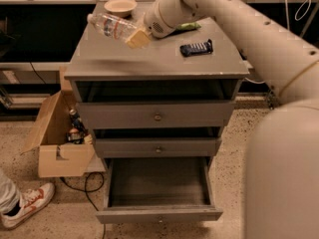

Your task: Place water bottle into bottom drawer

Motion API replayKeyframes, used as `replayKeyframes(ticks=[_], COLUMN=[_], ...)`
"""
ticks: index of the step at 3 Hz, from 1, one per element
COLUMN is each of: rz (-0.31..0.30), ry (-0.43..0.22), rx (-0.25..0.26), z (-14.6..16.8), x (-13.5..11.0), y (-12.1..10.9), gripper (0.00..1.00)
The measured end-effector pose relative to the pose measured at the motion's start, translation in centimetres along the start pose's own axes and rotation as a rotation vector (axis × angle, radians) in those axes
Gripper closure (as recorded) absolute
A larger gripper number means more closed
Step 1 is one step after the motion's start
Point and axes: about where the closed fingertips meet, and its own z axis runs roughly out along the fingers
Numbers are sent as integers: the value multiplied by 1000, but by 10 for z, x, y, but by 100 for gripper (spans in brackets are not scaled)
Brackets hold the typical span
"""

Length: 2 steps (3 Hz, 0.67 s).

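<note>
Gripping the bottle (110, 27) only at its base end, the gripper (138, 38) sits at the upper left of the frame, closed on it, just over the back left of the cabinet top (149, 63). Most of the bottle hangs out beyond the grip, so it could pivot or slip free during the carry; the ribbed plastic is smooth and may give under pressure.

The bowl (119, 6) lies just behind it, and a swing that way might knock it. The drawer (158, 214) stands open at the bottom centre of the frame, well below. The two shut drawers and the overhanging top lie between, so a straight descent would probably strike the top's edge. The arm likely has to come forward first. Letting go too high could make the bottle bounce out or roll.

The bottle's long axis runs from upper left to lower right in the frame, tilted, with the cap end pointing up and left, away from the gripper.
</note>
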Motion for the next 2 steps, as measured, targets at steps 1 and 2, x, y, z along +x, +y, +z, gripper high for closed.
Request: replayKeyframes(ticks=[1,2], rz=[-103,-95], ry=[-43,-39], rx=[8,8], z=[-64,-59], x=[8,9], y=[32,29], gripper=[100,100])
